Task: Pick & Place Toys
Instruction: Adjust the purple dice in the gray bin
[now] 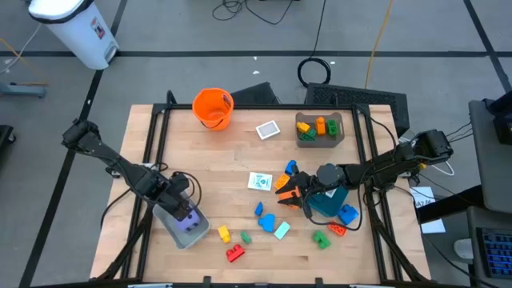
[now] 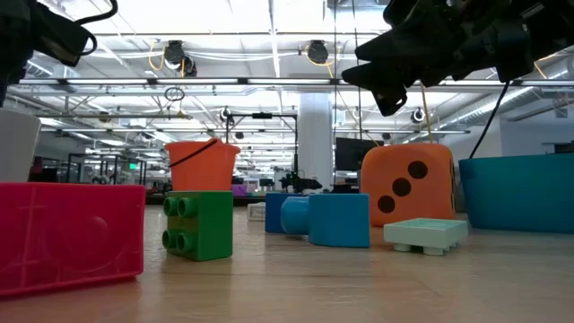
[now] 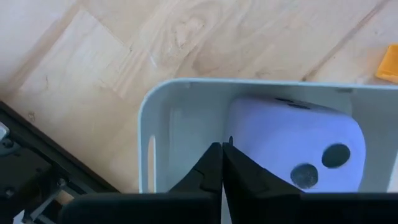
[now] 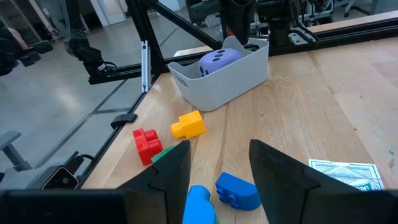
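Where toys lie: pale wooden table (image 1: pixel 240 152)

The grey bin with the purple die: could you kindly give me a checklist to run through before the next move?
1. Purple die lies inside the grey bin: ok.
2. Left jaws shut, holding nothing: ok.
3. Left jaws raised clear of the bin's rim: cannot tell.
4. Right jaws open and empty: ok.
5. Blue block lies on the table just ahead of the right jaws: ok.
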Motion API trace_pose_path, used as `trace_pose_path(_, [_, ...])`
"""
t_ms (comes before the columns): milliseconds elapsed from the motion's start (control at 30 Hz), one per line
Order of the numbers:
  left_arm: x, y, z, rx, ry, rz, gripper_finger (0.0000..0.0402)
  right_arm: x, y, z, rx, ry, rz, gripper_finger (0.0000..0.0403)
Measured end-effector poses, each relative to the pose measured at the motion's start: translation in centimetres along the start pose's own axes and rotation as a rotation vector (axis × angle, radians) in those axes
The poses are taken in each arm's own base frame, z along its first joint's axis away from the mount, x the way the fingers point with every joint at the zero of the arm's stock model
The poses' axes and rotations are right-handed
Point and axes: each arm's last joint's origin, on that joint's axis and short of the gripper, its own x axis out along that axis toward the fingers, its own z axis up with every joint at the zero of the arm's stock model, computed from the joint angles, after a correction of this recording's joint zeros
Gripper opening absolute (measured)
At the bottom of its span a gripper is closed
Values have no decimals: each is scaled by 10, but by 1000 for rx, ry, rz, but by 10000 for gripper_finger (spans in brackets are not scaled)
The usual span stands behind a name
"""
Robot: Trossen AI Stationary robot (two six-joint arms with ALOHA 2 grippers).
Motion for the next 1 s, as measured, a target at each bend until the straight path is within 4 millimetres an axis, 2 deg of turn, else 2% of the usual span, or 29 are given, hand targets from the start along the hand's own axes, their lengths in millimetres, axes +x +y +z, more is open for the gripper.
trace_pose_path(133, [10,1,-1,2,5,28,26,0,0,0,0,3,-1,155])
trace_pose_path(367, [25,-1,-4,-1,83,57,30,0,0,0,0,3,0,155])
trace_pose_path(600, [24,-21,-1,38,99,-154,30,0,0,0,0,3,-1,155])
trace_pose_path(833, [25,-14,-3,-1,132,-84,30,0,0,0,0,3,0,155])
trace_pose_path(1000, [23,-24,-3,38,169,-196,30,0,0,0,0,3,0,155])
